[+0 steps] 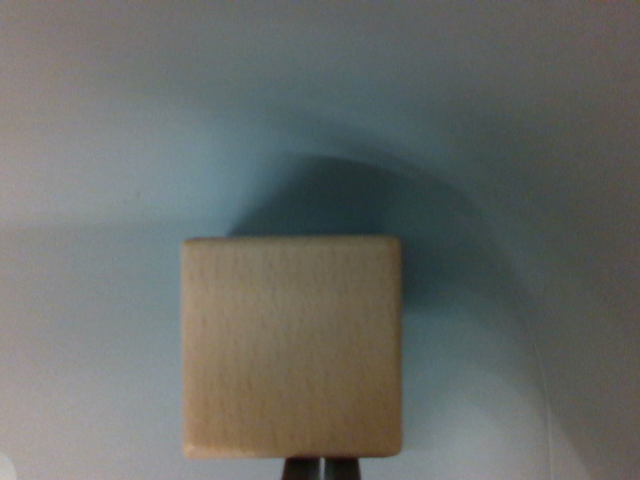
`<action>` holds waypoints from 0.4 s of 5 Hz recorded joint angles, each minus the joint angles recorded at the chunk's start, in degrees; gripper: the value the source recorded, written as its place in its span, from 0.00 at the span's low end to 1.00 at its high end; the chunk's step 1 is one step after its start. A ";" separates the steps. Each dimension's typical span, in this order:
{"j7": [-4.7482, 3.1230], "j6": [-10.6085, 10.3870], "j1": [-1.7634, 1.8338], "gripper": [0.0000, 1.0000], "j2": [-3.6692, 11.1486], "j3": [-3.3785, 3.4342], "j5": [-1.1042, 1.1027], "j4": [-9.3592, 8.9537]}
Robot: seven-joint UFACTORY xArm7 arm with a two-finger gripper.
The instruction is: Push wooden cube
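Wrist view: wooden cube just above gripper tips; jaws seemingly together, blurred.

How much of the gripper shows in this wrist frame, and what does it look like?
Very little. Only two dark grey fingertips peek in at the bottom edge, just below the wooden cube, with a thin pale line between them. No cables, markings or arm links are visible.
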 joint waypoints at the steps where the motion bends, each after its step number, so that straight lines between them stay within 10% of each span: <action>1: 0.25 0.66 -0.05 1.00 0.88 0.18 -0.04 1.55; 2: 0.25 0.66 -0.05 1.00 0.88 0.18 -0.04 1.55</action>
